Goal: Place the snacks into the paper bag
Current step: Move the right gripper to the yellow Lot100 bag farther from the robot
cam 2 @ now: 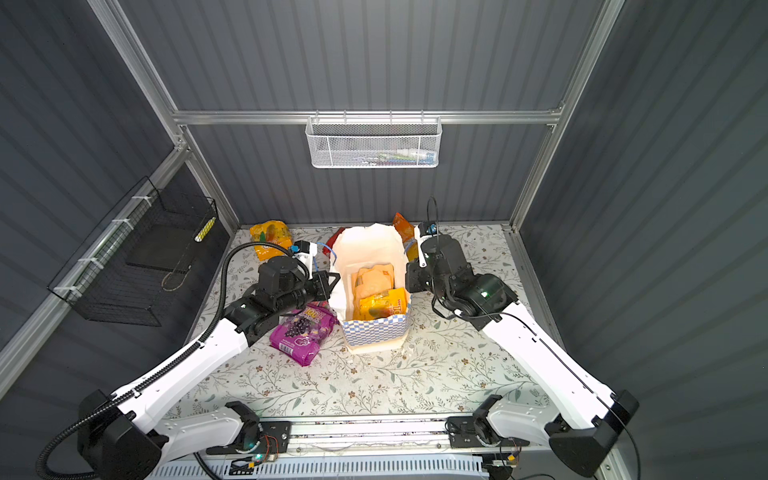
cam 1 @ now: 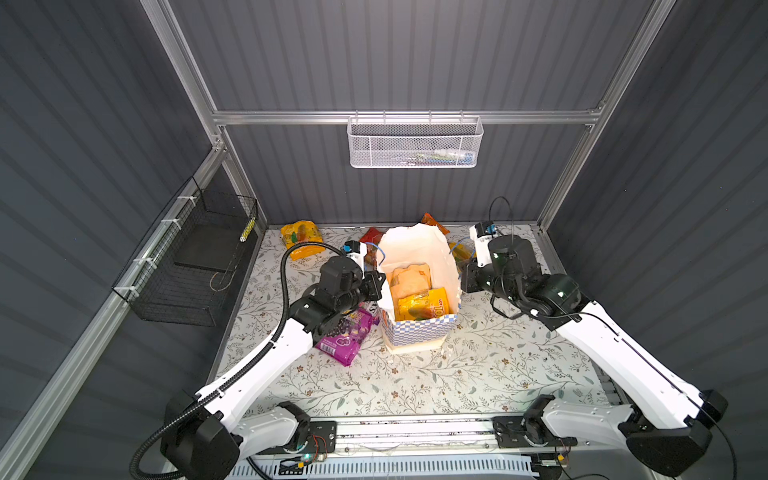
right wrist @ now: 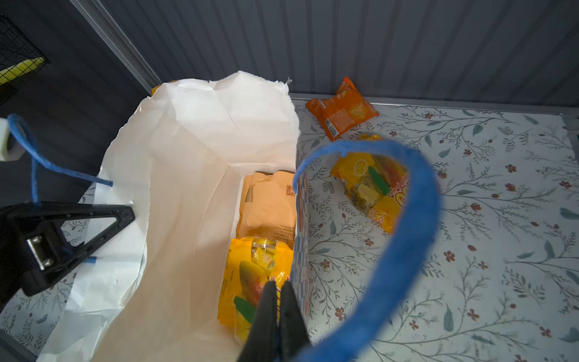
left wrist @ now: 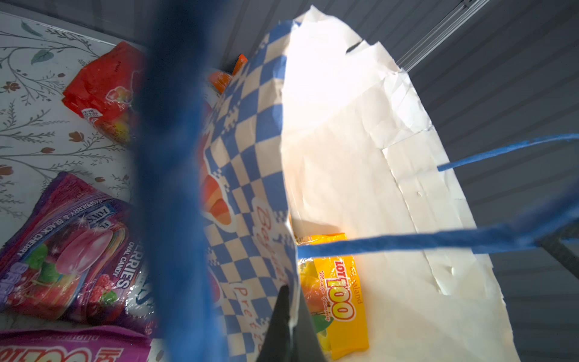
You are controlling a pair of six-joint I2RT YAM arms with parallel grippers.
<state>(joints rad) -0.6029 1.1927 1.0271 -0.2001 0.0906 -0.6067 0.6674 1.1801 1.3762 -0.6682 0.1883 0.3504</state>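
We are seeing the paper bag [cam 1: 419, 328] standing upright and open on the floral tabletop [cam 1: 457, 374], with both arms reaching in at it from opposite sides.

The left arm [cam 1: 266, 365] is stretching up to the bag's left side. Its wrist is bending inward, so the left gripper [cam 1: 380, 286] is pointing sideways at the left wall's rim. In the left wrist view the left gripper [left wrist: 291, 301] is pinching that paper edge between closed tips.

The right arm [cam 1: 623, 353] is mirroring this on the bag's right side. The right gripper [cam 1: 461, 282] is sitting at the right wall's rim. In the right wrist view the right gripper [right wrist: 277, 285] is showing its tips pressed together at the rim (we cannot tell whether paper is caught between them).

Snacks:
- **Inside the bag:** a yellow "100" packet [cam 1: 422, 305] is lying toward the near wall, and a pale orange packet [cam 1: 409, 278] is lying behind it.
- **Left of the bag:** the purple grape packet [cam 1: 347, 332] is lying just beside the base, partly under the left wrist, and the FOX'S packet [left wrist: 72, 250] is lying beside it.
- **Behind the bag:** the red packet [cam 1: 370, 239] is lying at the rear left, and the small orange packet [cam 1: 434, 222] is leaning at the rear.
- **Right of the bag:** a second yellow packet [right wrist: 372, 188] is lying just beside the wall.
- **Rear left, well apart from the bag:** a third yellow packet [cam 1: 301, 239] is lying there.

A blue cord handle [right wrist: 407, 250] is looping out from the bag's right wall.
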